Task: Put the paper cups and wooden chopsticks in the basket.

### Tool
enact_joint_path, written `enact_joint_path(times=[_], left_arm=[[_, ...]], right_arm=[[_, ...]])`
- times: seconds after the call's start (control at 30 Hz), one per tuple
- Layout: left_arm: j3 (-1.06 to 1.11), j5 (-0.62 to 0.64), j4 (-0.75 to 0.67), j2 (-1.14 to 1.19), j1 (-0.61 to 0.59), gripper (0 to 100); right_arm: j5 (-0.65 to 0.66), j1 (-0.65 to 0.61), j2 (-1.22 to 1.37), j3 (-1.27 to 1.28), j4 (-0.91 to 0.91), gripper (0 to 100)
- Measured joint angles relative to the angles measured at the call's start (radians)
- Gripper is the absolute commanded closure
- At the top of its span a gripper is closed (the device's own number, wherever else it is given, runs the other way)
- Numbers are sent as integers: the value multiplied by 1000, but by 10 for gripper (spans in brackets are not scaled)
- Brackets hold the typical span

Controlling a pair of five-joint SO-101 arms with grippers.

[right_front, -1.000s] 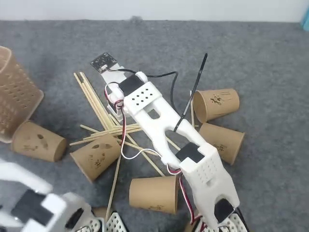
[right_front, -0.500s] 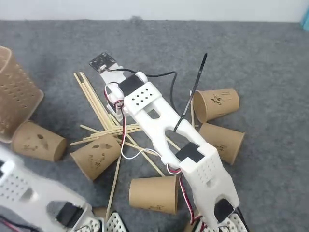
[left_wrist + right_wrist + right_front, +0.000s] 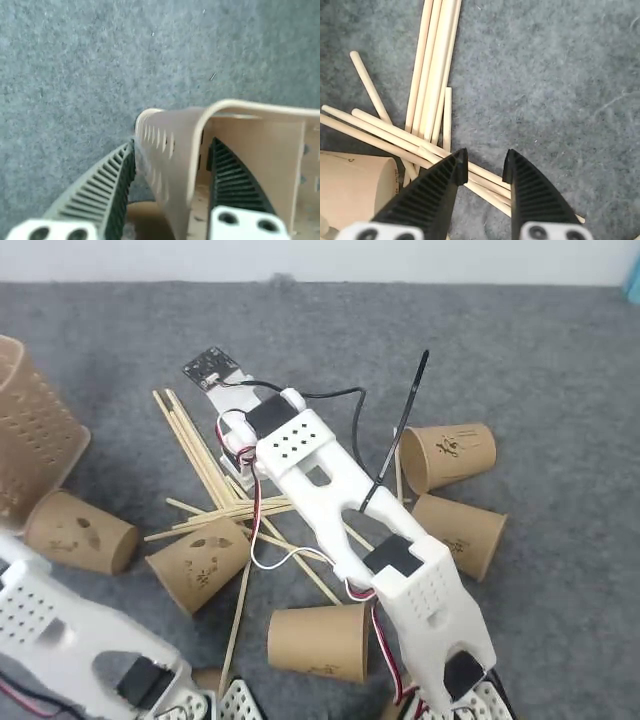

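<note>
At the near edge of the table [image 3: 550, 360], the nearest paper cup [image 3: 320, 642] lies on its side just beside the right arm [image 3: 340, 500]. Farther in, a second paper cup [image 3: 200, 565] lies on its side among the wooden chopsticks [image 3: 195, 455], which are scattered flat on the table. A third paper cup [image 3: 80, 532] lies tipped over just beside the foot of the basket [image 3: 30, 430] at the left edge. On the right, a fourth paper cup [image 3: 460, 530] and a fifth paper cup [image 3: 448, 455] lie on their sides close together. The right end effector [image 3: 485, 161] hangs over the chopsticks, jaws slightly apart, holding nothing. The left end effector [image 3: 172, 145] is spread wide astride the basket's wall. One finger [image 3: 107, 190] is outside it and the other stands inside the basket.
</note>
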Motion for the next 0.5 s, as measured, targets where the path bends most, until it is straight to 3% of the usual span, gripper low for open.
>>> enact_joint_path(times=[0.1, 0.2, 0.5], left_arm=[[118, -2, 0, -55, 0, 821], [218, 2, 0, -94, 18, 990], [227, -11, 0, -118, 87, 990]], right_arm=[[0, 0, 0, 0, 0, 876], [0, 0, 0, 0, -2, 876], [0, 0, 0, 0, -2, 876]])
